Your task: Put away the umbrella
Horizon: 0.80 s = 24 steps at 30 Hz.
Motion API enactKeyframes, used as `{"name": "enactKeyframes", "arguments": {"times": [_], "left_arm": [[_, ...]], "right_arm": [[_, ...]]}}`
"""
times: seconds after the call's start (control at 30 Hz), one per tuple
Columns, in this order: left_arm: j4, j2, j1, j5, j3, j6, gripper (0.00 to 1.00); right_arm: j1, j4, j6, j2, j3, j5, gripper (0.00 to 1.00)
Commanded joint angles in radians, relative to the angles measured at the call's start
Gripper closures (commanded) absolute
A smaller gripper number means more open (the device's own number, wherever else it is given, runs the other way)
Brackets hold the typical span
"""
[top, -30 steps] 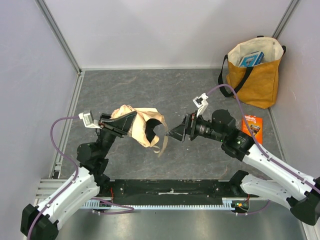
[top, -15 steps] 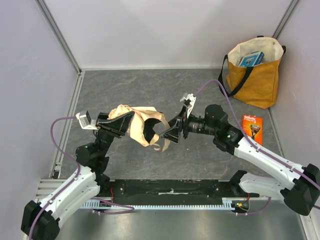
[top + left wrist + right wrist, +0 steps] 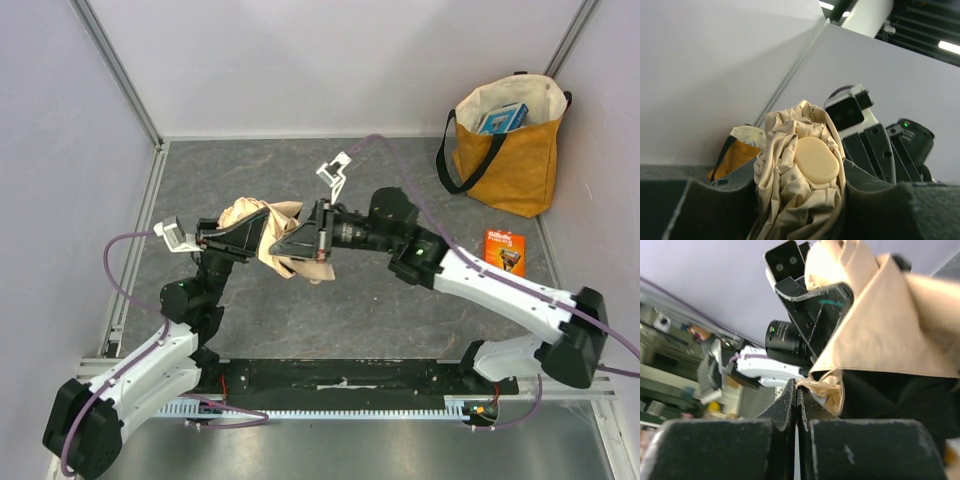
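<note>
— What are the left jaws doing?
— They are clamping the bunched cream fabric of the umbrella [image 3: 785, 165] and holding it up above the worktop [image 3: 250, 170]. A pale oval knob [image 3: 816, 160] is facing the left wrist camera.
— And the right jaws?
— They are pressing together right at a fold of that fabric. Whether any cloth is caught between them, I cannot tell.
— Where is the bag sitting?
— The yellow tote bag [image 3: 505, 165] is standing in the far right corner, well apart from the umbrella, with an orange packet [image 3: 503, 250] lying near it.
</note>
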Motion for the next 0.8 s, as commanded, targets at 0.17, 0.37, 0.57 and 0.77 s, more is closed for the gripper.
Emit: {"name": "enactKeyframes", "arguments": {"times": [0.17, 0.37, 0.57, 0.77], "left_arm": [[0.195, 0.166, 0.0, -0.268, 0.067, 0.097, 0.98], [0.256, 0.21, 0.0, -0.32, 0.076, 0.031, 0.98], [0.206, 0.149, 0.0, -0.392, 0.104, -0.149, 0.98], [0.172, 0.094, 0.001, -0.409, 0.133, -0.225, 0.98]], "right_arm": [[0.17, 0.592, 0.54, 0.161, -0.04, 0.261, 1.0], [0.204, 0.371, 0.387, 0.198, 0.141, 0.249, 0.92], [0.237, -0.012, 0.05, 0.167, 0.119, 0.414, 0.99], [0.314, -0.092, -0.127, 0.148, 0.036, 0.569, 1.0]]}}
